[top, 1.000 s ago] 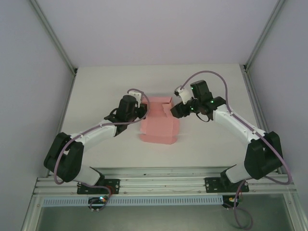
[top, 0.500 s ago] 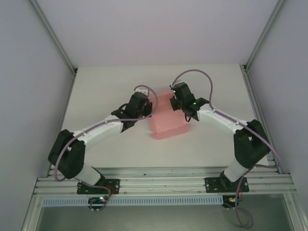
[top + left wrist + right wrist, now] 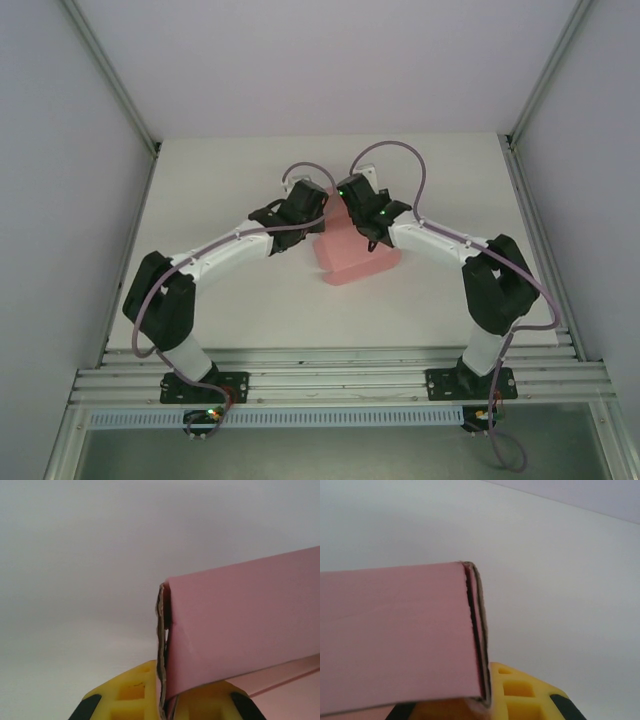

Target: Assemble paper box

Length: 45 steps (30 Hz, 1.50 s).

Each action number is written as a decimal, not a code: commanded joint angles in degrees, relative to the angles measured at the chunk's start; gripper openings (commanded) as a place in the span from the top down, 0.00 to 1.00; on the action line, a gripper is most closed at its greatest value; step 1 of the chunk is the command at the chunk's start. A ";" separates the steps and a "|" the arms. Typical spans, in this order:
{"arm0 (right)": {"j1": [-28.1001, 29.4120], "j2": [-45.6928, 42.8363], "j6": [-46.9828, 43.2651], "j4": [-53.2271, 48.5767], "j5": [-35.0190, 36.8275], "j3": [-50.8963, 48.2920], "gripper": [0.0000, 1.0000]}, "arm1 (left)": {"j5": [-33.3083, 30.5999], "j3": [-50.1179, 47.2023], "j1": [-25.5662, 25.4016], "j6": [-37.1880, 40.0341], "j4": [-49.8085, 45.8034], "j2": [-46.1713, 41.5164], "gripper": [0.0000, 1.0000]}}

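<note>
Paper box: folded pink card [image 3: 358, 258] near the middle of the white table [image 3: 210, 180], with its far end tucked under the two wrists.
Left gripper [image 3: 162, 705]: clamped tight on a raw edge of the card, which stands upright in the slot between the jaws. One yellow finger [image 3: 127, 697] is on its left, and the pink panel spreads away to the right.
Right gripper [image 3: 482, 705]: pinched closed on a doubled edge of the same card. A yellow finger [image 3: 520, 690] shows just right of that edge — the pink panel stretches left and covers most of the other finger.
Arms from above: both black wrists nearly meet over the card's far end, the left reaching in from the left and the right from the right.
In the way: the wrists hide the gripped end of the card from the top camera.
Around: purple cables [image 3: 300, 172] loop above the wrists, and a metal rail [image 3: 340, 385] runs along the near edge.
</note>
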 commanded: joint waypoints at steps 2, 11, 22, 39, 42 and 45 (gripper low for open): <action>-7.56 -2.95 -0.97 -2.89 24.67 -3.95 0.94 | -17.94 0.72 5.01 -2.22 -20.70 -0.91 1.00; -7.00 -11.68 -4.53 14.89 -17.93 -15.17 0.69 | -0.85 -1.90 3.20 7.72 -0.48 -0.75 1.00; -7.21 -25.78 -5.17 16.62 -47.99 -20.55 0.00 | 5.26 -1.30 3.35 19.98 3.58 -2.64 1.00; -27.66 -46.86 12.00 -14.20 -38.03 -28.95 0.00 | 12.52 32.61 4.88 89.47 -48.82 11.27 1.00; -28.27 -47.10 10.81 -14.92 -37.94 -29.81 0.00 | 7.92 40.93 1.29 93.76 -55.34 19.55 1.00; -28.87 -46.58 10.13 -15.93 -37.51 -29.86 0.00 | 1.71 45.90 -2.03 96.67 -56.15 27.08 1.00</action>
